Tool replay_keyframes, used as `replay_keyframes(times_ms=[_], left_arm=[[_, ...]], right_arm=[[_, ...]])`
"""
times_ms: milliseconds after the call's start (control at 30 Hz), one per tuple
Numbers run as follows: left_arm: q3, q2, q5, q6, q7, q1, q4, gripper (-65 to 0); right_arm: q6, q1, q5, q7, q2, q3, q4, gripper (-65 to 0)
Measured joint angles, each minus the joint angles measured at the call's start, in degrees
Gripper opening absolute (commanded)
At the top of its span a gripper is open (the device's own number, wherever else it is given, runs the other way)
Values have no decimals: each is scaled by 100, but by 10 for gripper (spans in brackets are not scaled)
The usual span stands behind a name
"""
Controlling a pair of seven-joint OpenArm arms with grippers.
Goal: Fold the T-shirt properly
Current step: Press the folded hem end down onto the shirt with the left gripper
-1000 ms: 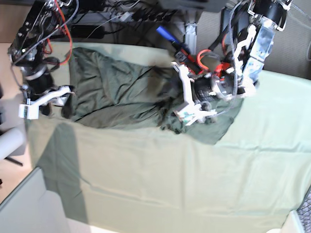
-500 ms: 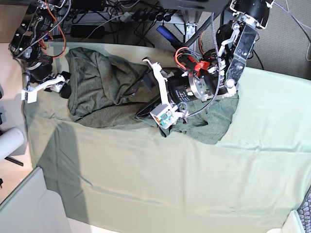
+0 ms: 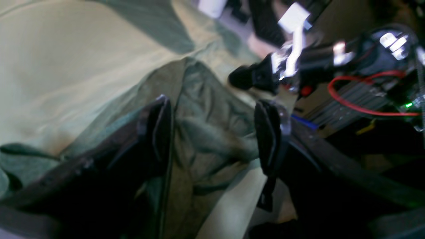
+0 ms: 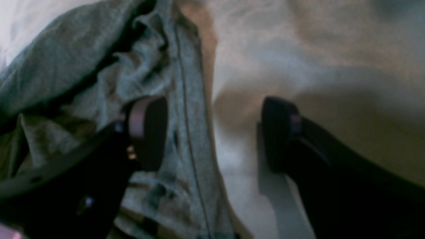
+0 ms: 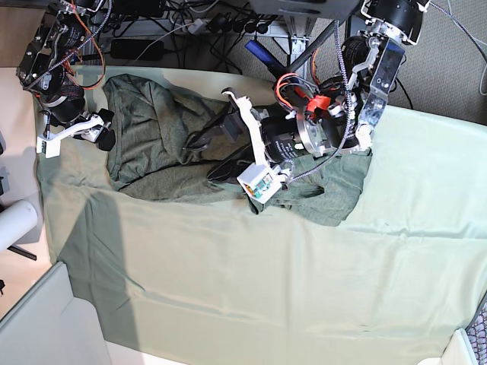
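Across the far half of the smooth, pale mint tablecloth [image 5: 266,281] lies one T-shirt [image 5: 152,144], dark heathered knit, bunched in soft ridges. Two grippers: left gripper [image 5: 199,156] part open over its wrinkles, right gripper [image 5: 101,129] agape at its seamed edge.

Pale green tablecloth [image 5: 304,281] bears the rumpled dark T-shirt [image 5: 152,144]

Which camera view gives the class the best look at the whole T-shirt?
The base view: the T-shirt lies bunched across the far side of the tablecloth, both arms over it. The left wrist view shows rumpled folds between open jaws; the right wrist view shows one blurred seamed edge.
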State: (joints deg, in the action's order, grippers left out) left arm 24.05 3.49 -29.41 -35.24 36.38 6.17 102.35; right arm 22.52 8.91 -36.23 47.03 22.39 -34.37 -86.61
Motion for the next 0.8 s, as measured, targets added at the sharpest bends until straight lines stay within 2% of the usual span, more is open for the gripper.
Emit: replay_keyframes(times_ms=[33, 100, 267, 567, 700, 800], left_arm=[[37, 20, -4, -138, -2, 0, 0, -234], [188, 44, 179, -168, 4, 0, 0, -234], [575, 63, 1412, -210, 46, 0, 0, -234], [785, 63, 3226, 791, -369, -184, -162, -234], [782, 61, 3305, 1141, -365, -284, -531, -234], [863, 61, 3206, 1193, -245, -258, -533, -236]], right_arm=[[0, 0, 2, 2, 0, 0, 0, -214], [0, 0, 0, 0, -2, 0, 0, -214], [0, -2, 0, 0, 0, 0, 0, -214], [0, -2, 2, 2, -35, 0, 0, -214], [0, -7, 0, 0, -63, 2, 0, -214], [0, -4, 0, -2, -61, 2, 0, -214]])
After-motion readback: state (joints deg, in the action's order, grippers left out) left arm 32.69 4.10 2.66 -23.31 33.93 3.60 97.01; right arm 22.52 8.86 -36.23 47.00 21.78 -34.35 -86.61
